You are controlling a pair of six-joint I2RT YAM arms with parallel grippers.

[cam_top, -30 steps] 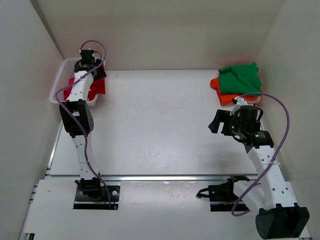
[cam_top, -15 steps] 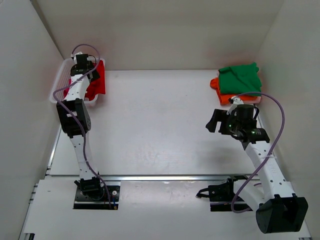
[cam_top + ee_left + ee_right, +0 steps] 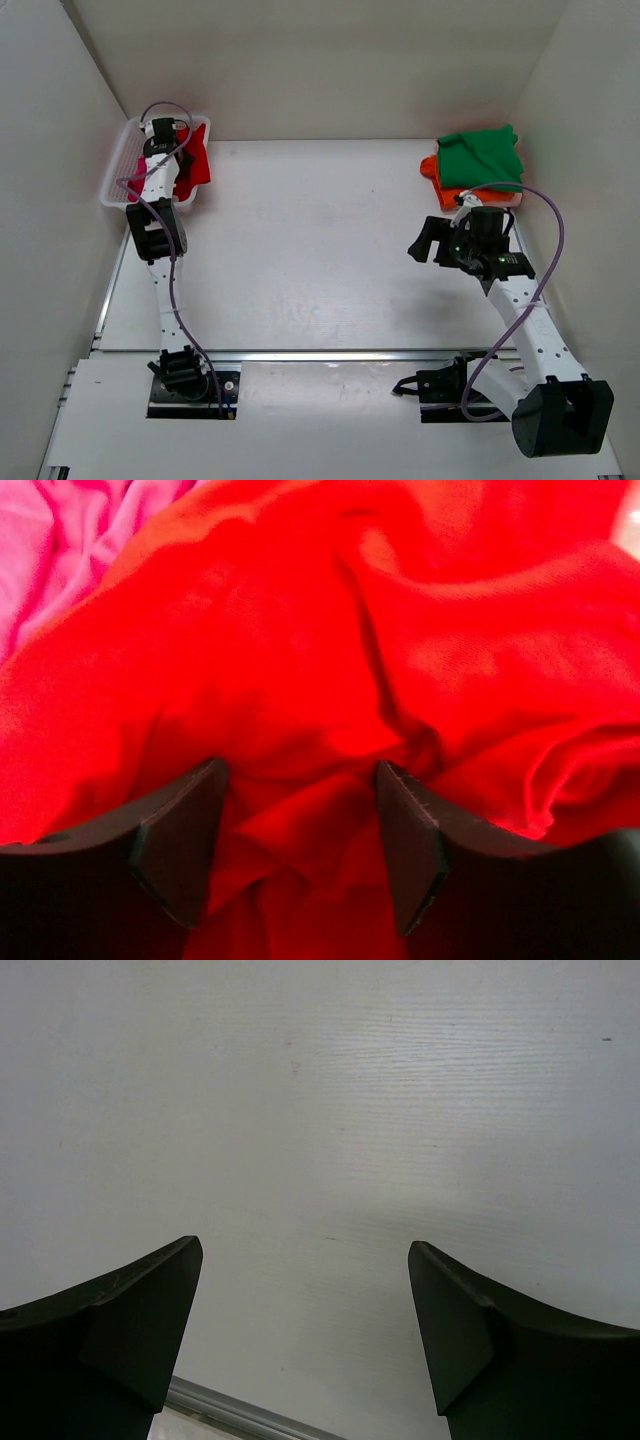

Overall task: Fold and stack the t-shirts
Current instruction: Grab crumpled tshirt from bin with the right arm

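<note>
My left gripper (image 3: 167, 140) reaches down into the white basket (image 3: 116, 172) at the far left. In the left wrist view it (image 3: 300, 770) is open, with a bunched fold of the bright red t-shirt (image 3: 330, 650) between its fingers. The red t-shirt (image 3: 194, 160) hangs over the basket's right side. The magenta t-shirt (image 3: 139, 166) lies beside it and shows in the wrist view's top left corner (image 3: 60, 530). A folded green t-shirt (image 3: 482, 153) lies on a folded orange one (image 3: 447, 195) at the far right. My right gripper (image 3: 422, 240) is open and empty over bare table (image 3: 305, 1248).
White walls close in the table (image 3: 320, 230) on the left, back and right. A metal rail (image 3: 300, 355) runs along the table's near edge and also shows in the right wrist view (image 3: 230, 1410).
My left gripper has gone further left and down into the basket onto the red t-shirt. My right arm has drifted slightly left.
</note>
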